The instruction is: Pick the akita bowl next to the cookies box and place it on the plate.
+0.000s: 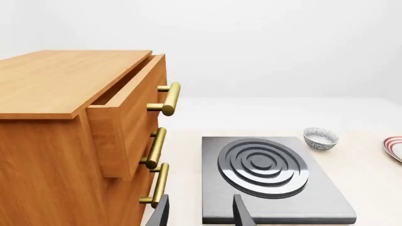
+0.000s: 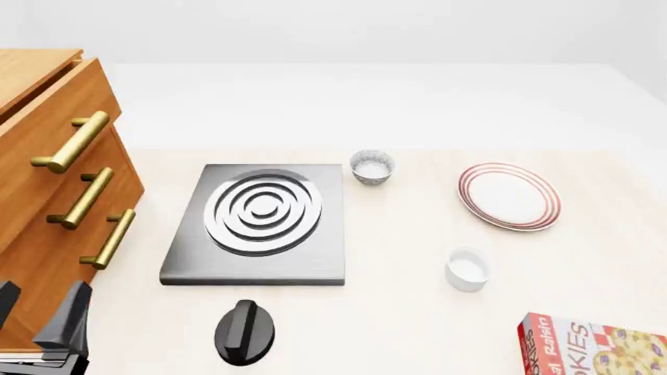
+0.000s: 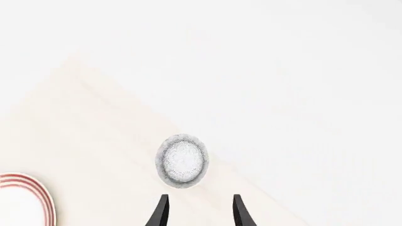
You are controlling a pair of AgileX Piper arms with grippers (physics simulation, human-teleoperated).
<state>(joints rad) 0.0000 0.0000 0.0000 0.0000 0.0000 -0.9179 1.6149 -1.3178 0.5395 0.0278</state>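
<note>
Fingers of the right gripper (image 3: 199,212) stand apart with nothing between them, well short of the akita bowl (image 3: 182,161), which sits on the counter (image 3: 94,141) some way beyond the fingertips and close to the counter's edge. That pose is not yet a line-up for a top-down grasp on the rim. I take this bowl for the wanted one because no hob stands beside it, though the cookies box (image 2: 594,344) does not show in the right wrist view. The plate (image 3: 41,192) lies off to one side of this gripper, near the bowl, so the carry should be short.

The left gripper (image 1: 199,214) is also spread and empty, parked low by the wooden cabinet (image 1: 56,117), well clear of the work. Beyond it lie the hob (image 1: 270,174) and the look-alike bowl (image 1: 321,139).

The bowl is small and round, finely speckled grey on white, with a thin lip. The plate is wide, shallow and glossy white, ringed in red. The box is a flat printed carton.
</note>
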